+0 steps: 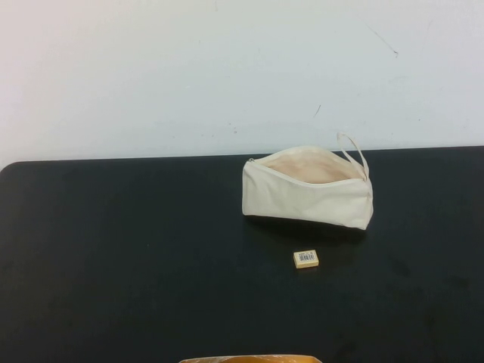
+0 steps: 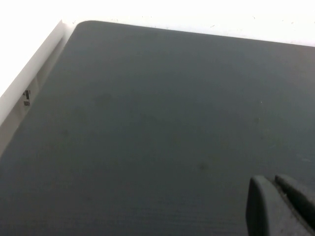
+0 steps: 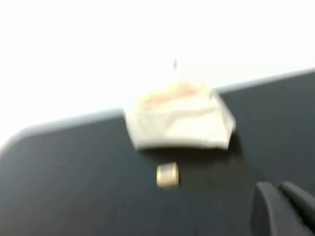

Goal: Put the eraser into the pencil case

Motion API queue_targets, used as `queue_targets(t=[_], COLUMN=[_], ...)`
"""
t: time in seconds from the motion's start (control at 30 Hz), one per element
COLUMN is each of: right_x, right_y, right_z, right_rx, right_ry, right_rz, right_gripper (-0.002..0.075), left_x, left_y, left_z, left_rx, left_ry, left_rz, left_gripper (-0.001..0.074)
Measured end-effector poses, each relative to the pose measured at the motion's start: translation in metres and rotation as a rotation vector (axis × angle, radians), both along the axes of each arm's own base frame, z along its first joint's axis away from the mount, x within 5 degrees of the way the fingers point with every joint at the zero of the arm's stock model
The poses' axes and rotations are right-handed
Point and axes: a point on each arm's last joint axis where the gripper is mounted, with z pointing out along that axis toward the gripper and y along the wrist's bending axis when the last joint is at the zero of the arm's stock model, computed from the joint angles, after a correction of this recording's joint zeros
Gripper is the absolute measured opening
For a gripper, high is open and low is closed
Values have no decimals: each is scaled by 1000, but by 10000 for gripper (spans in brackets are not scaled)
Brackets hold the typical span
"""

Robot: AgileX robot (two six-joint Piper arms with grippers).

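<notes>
The cream pencil case (image 1: 306, 195) lies on the black table near its far edge, right of centre, its zipper open and the peach lining showing, with a loop strap (image 1: 353, 153) at its right end. The tiny tan eraser (image 1: 305, 259) with a barcode label lies on the table just in front of the case. Neither arm shows in the high view. In the right wrist view the case (image 3: 178, 120) and eraser (image 3: 167, 175) lie well ahead of my right gripper (image 3: 278, 189), which is shut and empty. My left gripper (image 2: 272, 182) is shut and empty over bare table.
The black table (image 1: 121, 249) ends at a white wall behind. A tan-orange object (image 1: 249, 358) shows at the near edge in the high view. The left wrist view shows the table's rounded corner (image 2: 81, 24) and a white ledge beside it.
</notes>
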Motion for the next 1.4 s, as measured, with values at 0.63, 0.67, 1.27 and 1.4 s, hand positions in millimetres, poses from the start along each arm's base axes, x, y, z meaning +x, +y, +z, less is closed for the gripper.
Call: queue_targets(t=[0.63,0.67,1.27,1.4], right_x=[125,134,243,257], right_y=[32,36,183,199], right_z=[130,130,51,31], right_rx=[-527,-554,-1134,-1165], right_ry=[349,363,709,742], right_rz=[683,708,679,697], right_gripper=[-1,-1,-1,-1], left_x=[0,0,0,0], left_y=[1,1,-4,-4], left_z=[0,0,0,0], left_rx=[37,37,-109,-110], left_ry=[0,0,0,0], left_rz=[3,3,-8,-8], left_gripper=[-3,-3,-3,-2])
